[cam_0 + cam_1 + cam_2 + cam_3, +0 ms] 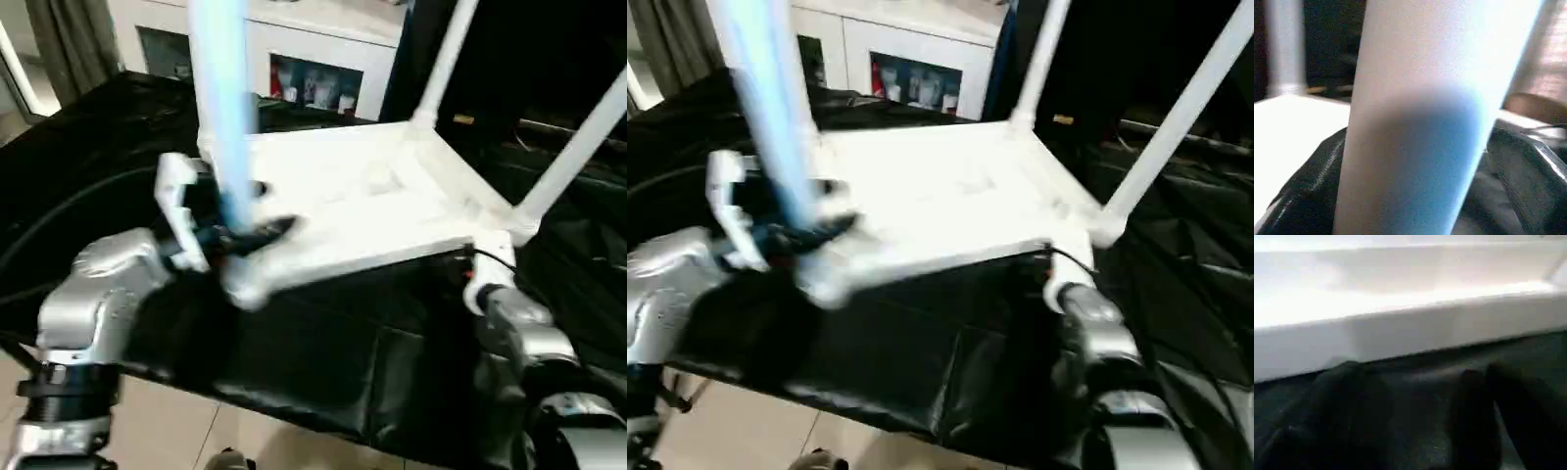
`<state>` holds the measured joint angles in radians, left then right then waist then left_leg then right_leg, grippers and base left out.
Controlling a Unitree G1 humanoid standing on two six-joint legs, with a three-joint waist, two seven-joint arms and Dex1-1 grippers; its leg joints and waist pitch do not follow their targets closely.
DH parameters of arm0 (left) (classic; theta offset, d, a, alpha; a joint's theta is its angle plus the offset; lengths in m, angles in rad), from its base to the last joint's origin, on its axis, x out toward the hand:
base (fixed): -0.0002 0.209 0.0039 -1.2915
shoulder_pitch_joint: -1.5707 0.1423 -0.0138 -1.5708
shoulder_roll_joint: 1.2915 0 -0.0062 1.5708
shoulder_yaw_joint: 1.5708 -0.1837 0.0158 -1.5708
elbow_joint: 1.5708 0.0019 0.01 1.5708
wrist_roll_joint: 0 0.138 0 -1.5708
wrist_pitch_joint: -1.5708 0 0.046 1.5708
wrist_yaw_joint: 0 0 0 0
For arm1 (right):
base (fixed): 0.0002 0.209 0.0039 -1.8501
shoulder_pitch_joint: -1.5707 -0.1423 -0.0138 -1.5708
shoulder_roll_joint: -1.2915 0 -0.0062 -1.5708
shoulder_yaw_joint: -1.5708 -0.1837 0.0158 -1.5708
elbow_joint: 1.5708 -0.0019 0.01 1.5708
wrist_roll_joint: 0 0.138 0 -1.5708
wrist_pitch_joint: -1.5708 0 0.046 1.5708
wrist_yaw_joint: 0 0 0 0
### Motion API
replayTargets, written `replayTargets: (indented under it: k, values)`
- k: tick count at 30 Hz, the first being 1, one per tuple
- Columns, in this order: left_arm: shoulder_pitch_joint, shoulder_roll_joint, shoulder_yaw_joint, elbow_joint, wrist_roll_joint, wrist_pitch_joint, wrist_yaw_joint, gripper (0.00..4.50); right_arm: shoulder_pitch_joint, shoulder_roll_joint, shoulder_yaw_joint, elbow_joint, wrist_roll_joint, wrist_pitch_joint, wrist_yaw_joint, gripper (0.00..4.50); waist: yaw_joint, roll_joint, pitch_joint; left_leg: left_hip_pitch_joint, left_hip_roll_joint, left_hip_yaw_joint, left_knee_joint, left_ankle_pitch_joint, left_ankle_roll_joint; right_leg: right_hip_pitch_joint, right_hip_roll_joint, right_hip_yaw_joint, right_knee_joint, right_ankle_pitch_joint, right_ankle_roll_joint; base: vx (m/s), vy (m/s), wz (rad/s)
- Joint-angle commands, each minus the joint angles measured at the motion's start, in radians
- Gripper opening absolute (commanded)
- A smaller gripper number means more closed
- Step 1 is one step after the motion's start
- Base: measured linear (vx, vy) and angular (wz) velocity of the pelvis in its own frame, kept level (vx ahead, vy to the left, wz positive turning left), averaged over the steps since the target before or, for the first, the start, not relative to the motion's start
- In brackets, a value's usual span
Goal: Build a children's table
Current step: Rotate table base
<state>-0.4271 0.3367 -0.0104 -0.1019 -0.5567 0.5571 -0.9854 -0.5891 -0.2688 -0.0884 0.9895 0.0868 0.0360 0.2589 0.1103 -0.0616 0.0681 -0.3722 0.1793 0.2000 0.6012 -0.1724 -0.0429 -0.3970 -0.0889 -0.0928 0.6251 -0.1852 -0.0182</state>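
Observation:
The children's table lies upside down on a black-covered surface, its white underside [372, 196] facing up. Two white legs [446, 59] [578, 147] stand in the far and right corner sockets. A third leg [223, 108] rises at the near left corner. My left gripper [240, 235] is open, with its black fingers [1303, 191] on either side of this leg's base. My right gripper [1420, 382] is open and holds nothing. It sits low on the black cover just in front of the top's near right edge [1410, 333].
A white cabinet [313, 59] with glass doors stands behind the work surface. The black cover [323, 343] hangs over the near edge, with pale floor tiles [176, 431] below. Dark cables trail across the cover at the left.

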Motion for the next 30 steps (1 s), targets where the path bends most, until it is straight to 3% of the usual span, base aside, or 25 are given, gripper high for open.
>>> replayTargets:
  k: [1, 4, 6, 8, 10, 13, 15, 19, 22, 30]
  values:
    - [-0.029, -0.019, -0.051, -0.026, -0.015, 0.014, -0.021, 4.47, -0.03, 0.015, 0.016, 0.013, -0.008, -0.009, 0.012, 4.48, -0.004, 0.012, -0.067, 0.019, 0.057, -0.03, -0.083, -0.312, -0.057, 0.042, -0.073, 0.062, -0.082, -0.277, -0.184, 0.0, 0.0, 0.0]
    - [-0.066, -0.08, -0.107, 0.018, 0.035, -0.01, -0.017, 4.47, -0.075, 0.055, 0.048, 0.039, -0.023, -0.015, 0.059, 4.48, -0.014, 0.002, -0.069, 0.012, 0.055, -0.031, -0.081, -0.294, -0.054, 0.046, -0.076, 0.063, -0.083, -0.299, -0.163, 0.0, 0.0, 0.0]
    - [-0.094, -0.115, -0.143, 0.045, 0.05, -0.016, -0.006, 4.47, -0.096, 0.089, 0.077, 0.043, -0.033, -0.021, 0.109, 4.48, -0.021, 0.002, -0.068, 0.009, 0.054, -0.033, -0.079, -0.287, -0.043, 0.047, -0.077, 0.063, -0.088, -0.329, -0.149, 0.0, 0.0, 0.0]
    - [-0.104, -0.127, -0.15, 0.052, 0.049, -0.014, 0.004, 4.47, -0.102, 0.098, 0.082, 0.046, -0.036, -0.024, 0.118, 4.48, -0.032, -0.004, -0.065, -0.004, 0.053, -0.037, -0.082, -0.284, -0.046, 0.054, -0.076, 0.058, -0.088, -0.371, -0.13, 0.0, 0.0, 0.0]
    - [-0.129, -0.154, -0.173, 0.079, 0.063, -0.027, 0.026, 4.47, -0.116, 0.116, 0.093, 0.062, -0.048, -0.037, 0.131, 4.48, -0.034, -0.001, -0.067, 0.002, 0.054, -0.039, -0.08, -0.295, -0.049, 0.049, -0.081, 0.057, -0.094, -0.412, -0.118, 0.0, 0.0, 0.0]
    - [-0.154, -0.195, -0.195, 0.119, 0.091, -0.061, 0.046, 4.47, -0.124, 0.133, 0.104, 0.071, -0.055, -0.046, 0.149, 4.48, -0.04, -0.001, -0.068, 0.007, 0.055, -0.038, -0.079, -0.301, -0.046, 0.045, -0.078, 0.058, -0.095, -0.388, -0.13, 0.0, 0.0, 0.0]
    - [-0.16, -0.21, -0.212, 0.123, 0.1, -0.069, 0.035, 4.47, -0.125, 0.142, 0.107, 0.071, -0.055, -0.054, 0.175, 4.48, -0.045, -0.002, -0.069, 0.001, 0.055, -0.038, -0.079, -0.285, -0.031, 0.049, -0.077, 0.058, -0.088, -0.328, -0.154, 0.0, 0.0, 0.0]
    - [-0.162, -0.247, -0.241, 0.117, 0.106, -0.074, 0.037, 4.47, -0.115, 0.151, 0.12, 0.058, -0.065, -0.057, 0.194, 4.48, -0.045, -0.003, -0.071, 0.008, 0.055, -0.031, -0.074, -0.251, -0.007, 0.046, -0.075, 0.061, -0.084, -0.26, -0.19, 0.0, 0.0, 0.0]
    - [-0.171, -0.267, -0.253, 0.141, 0.121, -0.095, 0.05, 4.47, -0.104, 0.157, 0.126, 0.054, -0.067, -0.072, 0.238, 4.48, -0.044, -0.002, -0.071, 0.008, 0.055, -0.031, -0.073, -0.246, 0.008, 0.048, -0.074, 0.059, -0.085, -0.26, -0.194, 0.0, 0.0, 0.0]
    - [-0.195, -0.313, -0.264, 0.194, 0.166, -0.15, 0.08, 4.47, -0.091, 0.164, 0.146, 0.033, -0.064, -0.092, 0.343, 4.48, -0.043, -0.003, -0.068, 0.011, 0.058, -0.034, -0.076, -0.281, 0.005, 0.045, -0.077, 0.057, -0.093, -0.32, -0.189, 0.0, 0.0, 0.0]
